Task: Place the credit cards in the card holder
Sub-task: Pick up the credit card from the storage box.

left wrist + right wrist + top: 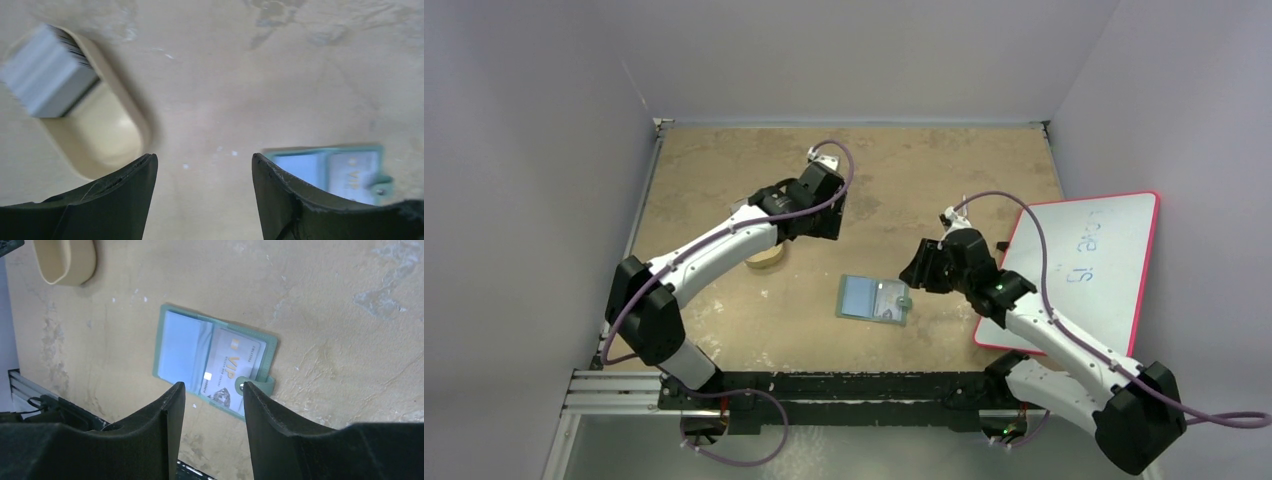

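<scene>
holder: soft grey-green, open flat on scuffed table; glossy bluish pockets; pale card in right pocket, lettered "VIP" | cards: grey stack, tilted in smooth tan oval tray, well apart from holder | left gripper: spread wide, empty | right gripper: parted, empty, near holder

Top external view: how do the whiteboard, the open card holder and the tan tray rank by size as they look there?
Largest: whiteboard, by far.
Next: card holder.
Smallest-looking: tan tray, but the left arm hides most of it, so this last placing is unsure.
</scene>
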Tool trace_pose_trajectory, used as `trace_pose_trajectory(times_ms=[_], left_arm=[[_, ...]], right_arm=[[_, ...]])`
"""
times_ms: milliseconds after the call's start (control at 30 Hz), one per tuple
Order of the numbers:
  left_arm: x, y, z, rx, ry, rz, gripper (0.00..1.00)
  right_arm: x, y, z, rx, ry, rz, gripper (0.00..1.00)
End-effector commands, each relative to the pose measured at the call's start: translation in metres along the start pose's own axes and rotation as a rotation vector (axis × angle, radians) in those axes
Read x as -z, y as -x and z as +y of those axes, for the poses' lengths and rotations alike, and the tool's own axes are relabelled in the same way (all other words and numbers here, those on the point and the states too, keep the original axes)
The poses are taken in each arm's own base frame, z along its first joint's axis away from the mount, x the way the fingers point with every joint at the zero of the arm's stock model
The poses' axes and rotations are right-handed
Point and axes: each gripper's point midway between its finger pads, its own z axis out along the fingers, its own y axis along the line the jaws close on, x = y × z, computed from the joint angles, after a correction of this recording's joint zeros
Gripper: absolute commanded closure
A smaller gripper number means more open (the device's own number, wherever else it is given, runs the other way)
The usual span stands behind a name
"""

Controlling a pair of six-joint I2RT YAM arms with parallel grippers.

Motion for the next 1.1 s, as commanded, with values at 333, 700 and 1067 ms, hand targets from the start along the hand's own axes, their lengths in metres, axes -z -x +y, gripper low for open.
trace_pose_trajectory(times_ms=[333, 700, 1067], left_arm=[[0.002, 0.021, 0.134, -0.615, 0.481, 0.109, 0.30], [-0.040, 0.019, 0.189, -0.589, 0.503, 0.183, 0.29], [-0.085, 0.003, 0.199, -0.603, 0.512, 0.279, 0.28]], right_arm=[[0.033, 0.042, 0.020, 0.081, -0.010, -0.084, 0.50], [0.039, 0.043, 0.021, 0.062, 0.007, -0.108, 0.50], [0.039, 0.046, 0.016, 0.069, -0.025, -0.114, 0.49]])
